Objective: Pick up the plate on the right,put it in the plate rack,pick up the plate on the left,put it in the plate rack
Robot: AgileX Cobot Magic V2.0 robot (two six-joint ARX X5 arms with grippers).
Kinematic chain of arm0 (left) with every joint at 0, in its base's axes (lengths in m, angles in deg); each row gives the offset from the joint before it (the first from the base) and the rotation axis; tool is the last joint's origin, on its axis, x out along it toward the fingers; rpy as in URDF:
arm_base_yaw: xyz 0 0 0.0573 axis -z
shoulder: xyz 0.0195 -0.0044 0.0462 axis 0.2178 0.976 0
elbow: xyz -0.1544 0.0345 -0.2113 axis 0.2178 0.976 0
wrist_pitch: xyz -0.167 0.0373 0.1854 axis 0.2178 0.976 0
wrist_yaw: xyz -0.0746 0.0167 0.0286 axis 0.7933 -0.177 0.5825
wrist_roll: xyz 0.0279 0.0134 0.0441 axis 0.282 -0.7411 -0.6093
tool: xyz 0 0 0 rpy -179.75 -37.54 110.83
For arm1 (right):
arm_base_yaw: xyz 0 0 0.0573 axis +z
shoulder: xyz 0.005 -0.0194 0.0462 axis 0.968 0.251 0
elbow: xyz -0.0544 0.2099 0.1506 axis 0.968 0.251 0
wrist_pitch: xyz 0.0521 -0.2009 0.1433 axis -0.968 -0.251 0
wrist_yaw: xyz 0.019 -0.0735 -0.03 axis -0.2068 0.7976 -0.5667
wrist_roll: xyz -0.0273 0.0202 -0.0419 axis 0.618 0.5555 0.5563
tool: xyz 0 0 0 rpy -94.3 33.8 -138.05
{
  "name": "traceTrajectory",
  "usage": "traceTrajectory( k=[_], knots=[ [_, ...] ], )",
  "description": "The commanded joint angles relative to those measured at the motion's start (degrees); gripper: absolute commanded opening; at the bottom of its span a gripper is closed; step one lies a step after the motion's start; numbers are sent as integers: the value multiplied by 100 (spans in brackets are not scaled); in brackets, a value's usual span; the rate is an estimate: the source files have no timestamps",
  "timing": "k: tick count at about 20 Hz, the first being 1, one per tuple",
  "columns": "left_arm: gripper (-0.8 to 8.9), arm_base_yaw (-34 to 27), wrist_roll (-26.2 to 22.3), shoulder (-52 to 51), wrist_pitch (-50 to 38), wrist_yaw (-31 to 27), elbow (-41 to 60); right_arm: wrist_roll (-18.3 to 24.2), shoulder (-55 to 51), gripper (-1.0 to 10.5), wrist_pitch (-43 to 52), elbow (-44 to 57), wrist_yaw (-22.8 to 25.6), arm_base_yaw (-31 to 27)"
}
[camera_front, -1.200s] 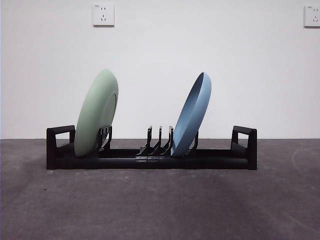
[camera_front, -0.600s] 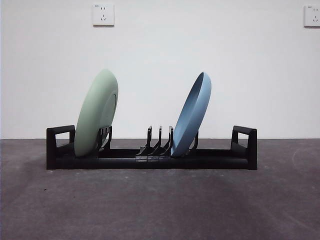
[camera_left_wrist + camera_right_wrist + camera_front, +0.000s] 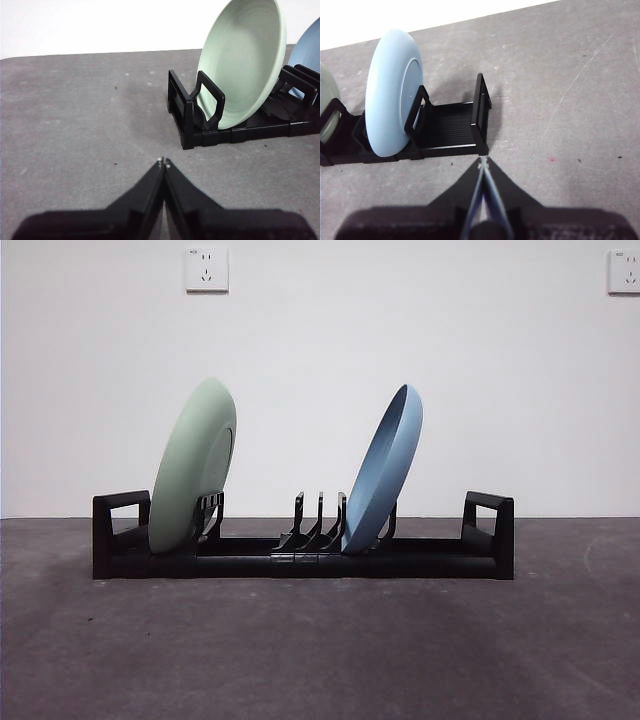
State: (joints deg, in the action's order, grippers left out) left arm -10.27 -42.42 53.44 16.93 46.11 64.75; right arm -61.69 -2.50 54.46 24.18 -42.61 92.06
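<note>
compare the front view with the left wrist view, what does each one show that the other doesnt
Only the front view shows the whole plate rack end to end, with both loop handles, the blue plate's full leaning profile, and two wall sockets. No gripper appears there.

Only the left wrist view shows the left gripper, jaws shut and empty, over bare table off the rack's end, plus the green plate's concave, ringed face.

Both show the green plate standing tilted in the rack near one handle, with the blue plate further along; the wrist view catches only its edge.
</note>
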Motion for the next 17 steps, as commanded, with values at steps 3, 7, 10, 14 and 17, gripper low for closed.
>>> traceTrajectory(
  k=[3, 7, 10, 14, 17],
  knots=[
    [-3, -15, 28, -7, -22, -9, 83, 378, -83, 0, -55, 31, 214, -4],
    [-3, -15, 28, -7, -22, -9, 83, 1084, -887, 1, 284, 413, 376, -236],
    [-3, -15, 28, -7, -22, -9, 83, 1193, -1759, 1, 789, 1193, -96, -651],
    [-3, -15, 28, -7, -22, -9, 83, 1189, -2664, 1, 1436, 2363, -201, -1051],
    [-3, -15, 28, -7, -22, -9, 83, 1139, -2944, 1, 1569, 2761, -201, -1054]
  ],
)
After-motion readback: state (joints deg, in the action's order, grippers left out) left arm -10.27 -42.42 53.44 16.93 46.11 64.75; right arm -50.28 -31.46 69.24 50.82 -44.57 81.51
